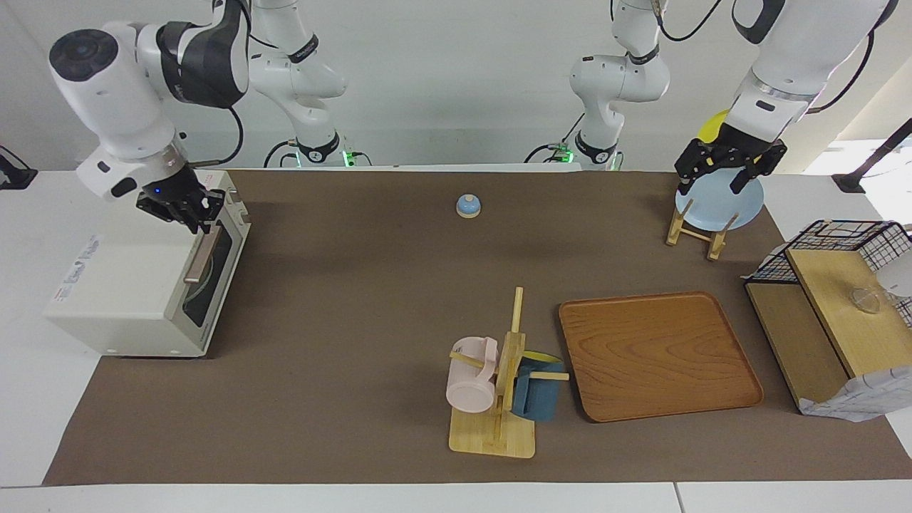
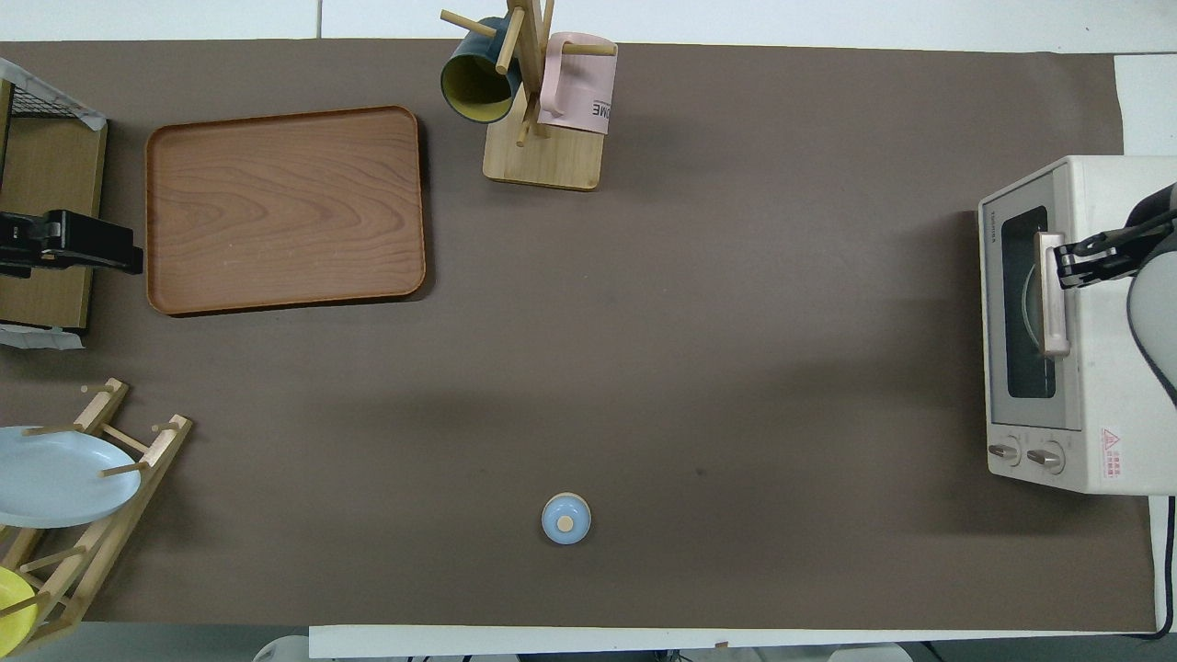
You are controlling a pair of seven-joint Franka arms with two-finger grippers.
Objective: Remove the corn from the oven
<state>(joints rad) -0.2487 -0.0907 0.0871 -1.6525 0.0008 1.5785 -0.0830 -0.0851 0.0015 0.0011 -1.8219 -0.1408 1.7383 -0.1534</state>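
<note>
Oven [image 1: 135,285] sits at the right arm's end of the table, door closed, dark glass facing the table middle, beige bar handle [image 1: 201,258] across the door's upper edge. Corn not visible in either view; only a curved pale shape shows through the glass, can't tell what it is. Right gripper [image 1: 194,210] is at the oven's top front edge, nearer the end of the handle away from the robots; in the overhead view the right gripper's tips [image 2: 1071,260] meet the handle bar [image 2: 1053,294], but whether the fingers are apart or clamped on it, cannot tell. Left gripper [image 1: 723,171] waits well away from the oven, at the left arm's end, farther from the robots than the light blue plate [image 1: 719,203] standing in a wooden plate rack [image 1: 695,231]; fingers spread apart, holding nothing. Between oven and rack, a small blue bell [image 1: 468,206] on the brown mat [image 1: 356,320]. Farther from the robots than the bell: mug tree [image 1: 502,385] with pink mug [image 1: 470,385] and blue mug [image 1: 538,395], wooden tray [image 1: 659,356] beside it. Wire basket shelf [image 1: 833,285] at the table edge beside the tray.
</note>
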